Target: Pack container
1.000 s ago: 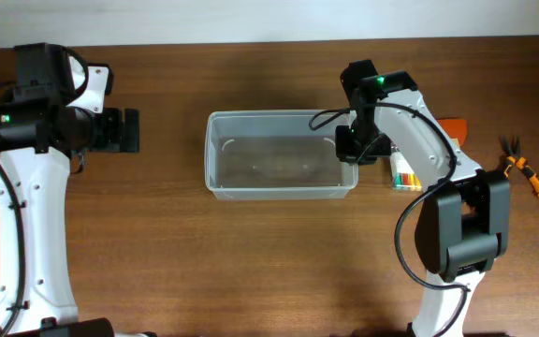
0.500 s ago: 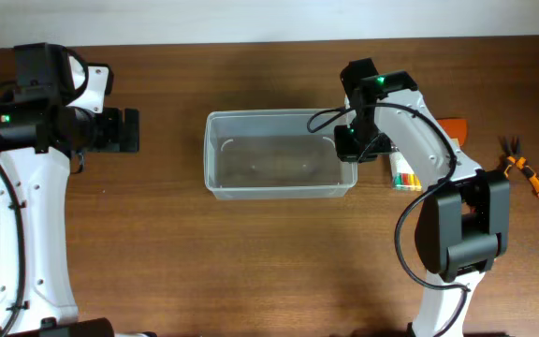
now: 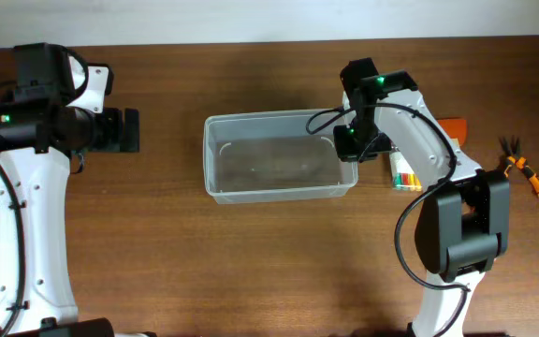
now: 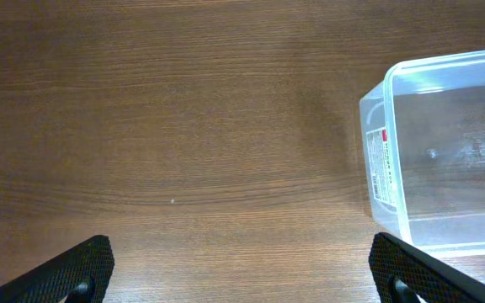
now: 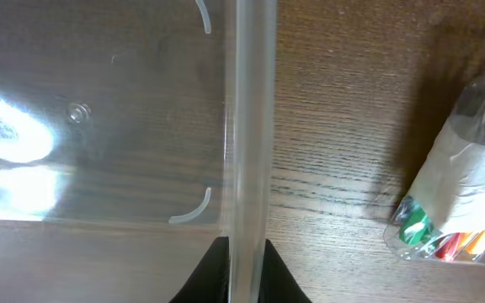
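The container (image 3: 251,117), a clear plastic tub with nothing in it, sits mid-table. My right gripper (image 3: 347,142) is shut on its right wall: in the right wrist view the two dark fingers pinch the thick rim (image 5: 251,126) from both sides, gripper (image 5: 247,271) at the frame's bottom. My left gripper (image 3: 131,131) hovers over bare wood well left of the tub. It stands open (image 4: 242,273), its fingertips (image 4: 78,269) far apart with nothing between them. The tub's left end (image 4: 377,143), with a label, shows at the right of the left wrist view.
A clear pack of coloured markers (image 3: 402,171) lies just right of the tub, also in the right wrist view as the pack (image 5: 453,210). Behind it lies an orange object (image 3: 454,126). Orange-handled pliers (image 3: 524,173) lie at the far right.
The container has turned slightly, held by my right gripper, which moved with it. The left arm has not moved.
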You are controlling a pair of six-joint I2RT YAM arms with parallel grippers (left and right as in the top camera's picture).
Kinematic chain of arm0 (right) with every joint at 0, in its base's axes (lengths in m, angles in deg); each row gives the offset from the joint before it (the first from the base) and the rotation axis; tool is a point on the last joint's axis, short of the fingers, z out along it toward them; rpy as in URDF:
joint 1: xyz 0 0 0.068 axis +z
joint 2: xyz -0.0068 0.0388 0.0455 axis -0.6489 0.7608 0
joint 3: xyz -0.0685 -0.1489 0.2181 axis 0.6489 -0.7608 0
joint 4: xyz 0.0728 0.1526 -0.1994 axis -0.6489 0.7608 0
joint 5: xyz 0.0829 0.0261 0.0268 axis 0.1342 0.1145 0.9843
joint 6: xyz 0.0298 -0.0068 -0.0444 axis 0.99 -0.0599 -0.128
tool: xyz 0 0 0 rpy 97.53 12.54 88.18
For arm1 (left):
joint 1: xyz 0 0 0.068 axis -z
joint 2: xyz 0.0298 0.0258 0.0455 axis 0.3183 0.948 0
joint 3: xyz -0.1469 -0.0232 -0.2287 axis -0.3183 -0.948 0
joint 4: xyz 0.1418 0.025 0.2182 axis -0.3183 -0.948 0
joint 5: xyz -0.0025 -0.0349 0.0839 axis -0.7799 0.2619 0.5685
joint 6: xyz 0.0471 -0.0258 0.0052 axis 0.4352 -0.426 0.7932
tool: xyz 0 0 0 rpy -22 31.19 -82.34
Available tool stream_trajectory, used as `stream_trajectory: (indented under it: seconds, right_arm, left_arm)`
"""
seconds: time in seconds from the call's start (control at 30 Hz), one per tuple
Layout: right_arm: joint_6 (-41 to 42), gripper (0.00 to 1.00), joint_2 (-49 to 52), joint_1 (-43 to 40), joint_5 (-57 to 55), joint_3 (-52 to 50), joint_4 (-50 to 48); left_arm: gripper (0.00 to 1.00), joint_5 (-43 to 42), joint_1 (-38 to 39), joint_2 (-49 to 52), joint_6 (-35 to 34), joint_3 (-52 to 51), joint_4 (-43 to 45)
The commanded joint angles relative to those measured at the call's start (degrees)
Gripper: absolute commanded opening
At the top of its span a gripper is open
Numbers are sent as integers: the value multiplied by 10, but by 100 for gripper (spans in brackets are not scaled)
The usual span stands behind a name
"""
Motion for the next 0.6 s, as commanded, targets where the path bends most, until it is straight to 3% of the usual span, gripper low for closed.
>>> stream_trajectory:
  seconds: [0.0,0.57]
  right_arm:
    - [12,11,-7,2,-3,-3,-2]
    - [49,11,-7,3,14,-3,-1]
  left_arm:
    - [99,-8,-2,5,-5,9,0]
    - [99,-8,-2,5,-5,9,0]
